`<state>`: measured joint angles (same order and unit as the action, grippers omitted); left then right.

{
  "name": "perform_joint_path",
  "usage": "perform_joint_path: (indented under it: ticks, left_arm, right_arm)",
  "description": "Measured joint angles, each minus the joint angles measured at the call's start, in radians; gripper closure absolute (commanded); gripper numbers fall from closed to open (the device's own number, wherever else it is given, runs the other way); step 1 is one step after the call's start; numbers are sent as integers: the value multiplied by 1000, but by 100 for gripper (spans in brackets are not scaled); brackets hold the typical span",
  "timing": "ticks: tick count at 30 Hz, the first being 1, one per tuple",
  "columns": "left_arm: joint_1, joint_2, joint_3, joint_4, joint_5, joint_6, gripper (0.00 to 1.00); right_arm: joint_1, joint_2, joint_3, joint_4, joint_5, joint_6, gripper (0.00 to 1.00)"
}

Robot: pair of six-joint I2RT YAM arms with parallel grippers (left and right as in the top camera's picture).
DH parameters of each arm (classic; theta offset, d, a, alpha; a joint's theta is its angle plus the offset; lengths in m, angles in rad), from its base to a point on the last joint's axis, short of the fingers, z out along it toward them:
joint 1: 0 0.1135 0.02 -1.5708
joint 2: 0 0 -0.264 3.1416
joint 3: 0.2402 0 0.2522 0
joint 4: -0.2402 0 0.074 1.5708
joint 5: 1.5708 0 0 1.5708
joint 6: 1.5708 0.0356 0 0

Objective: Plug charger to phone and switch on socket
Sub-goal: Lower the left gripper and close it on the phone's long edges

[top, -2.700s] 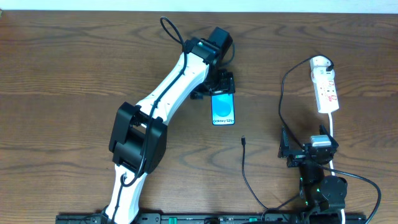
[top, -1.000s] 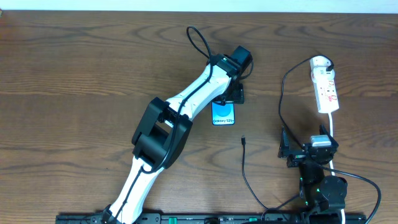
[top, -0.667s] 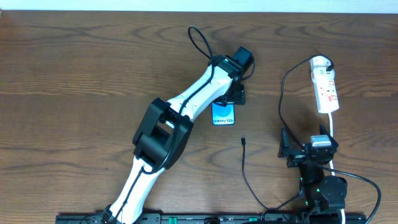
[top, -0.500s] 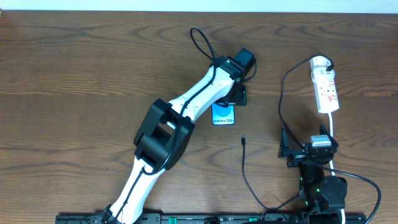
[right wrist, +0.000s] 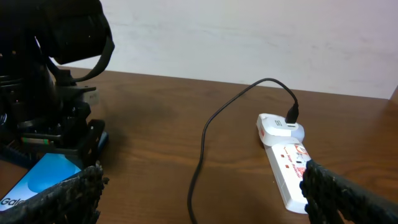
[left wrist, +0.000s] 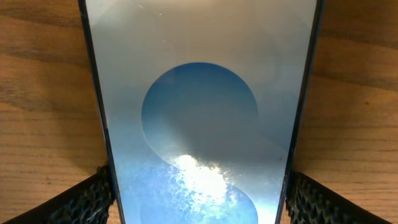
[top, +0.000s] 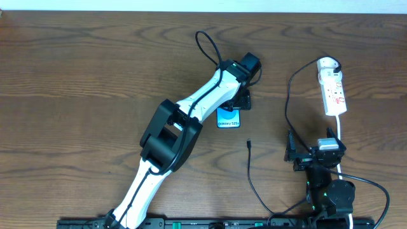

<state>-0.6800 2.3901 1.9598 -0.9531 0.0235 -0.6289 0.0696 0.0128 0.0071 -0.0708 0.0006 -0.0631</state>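
1. The slim black-edged smartphone with a blue-teal screen (top: pixel 229 117) lies flat, face up, at the middle of the brown wooden tabletop (top: pixel 76 76). Its port end faces the robot.
2. The left claw (top: pixel 236 99) is spread wide over the phone's far end, one finger (left wrist: pixel 93 198) outside each long edge. This is probably to steady the phone for plugging. I cannot tell whether the pads touch it.
3. The thin black charger cable (top: pixel 248 168) lies loose, and its small plug tip (top: pixel 248 144) rests just short of the phone, unplugged.
4. The right claw (right wrist: pixel 208 202) is spread and empty, raised near its base and beside the cable, so it is well placed to fetch the tip.
5. The white power strip with red switch marks (top: pixel 334 92) lies to the right, and a white adapter sits in its rounded end.
6. No other containers are visible.
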Motion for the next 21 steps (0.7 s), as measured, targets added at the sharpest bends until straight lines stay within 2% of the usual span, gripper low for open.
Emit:
perform_joint_path:
  ticks: [21]
  left_arm:
    - [0,0,0,19,-52,0,12]
  right_arm:
    - [0,0,0,0,0,0,1]
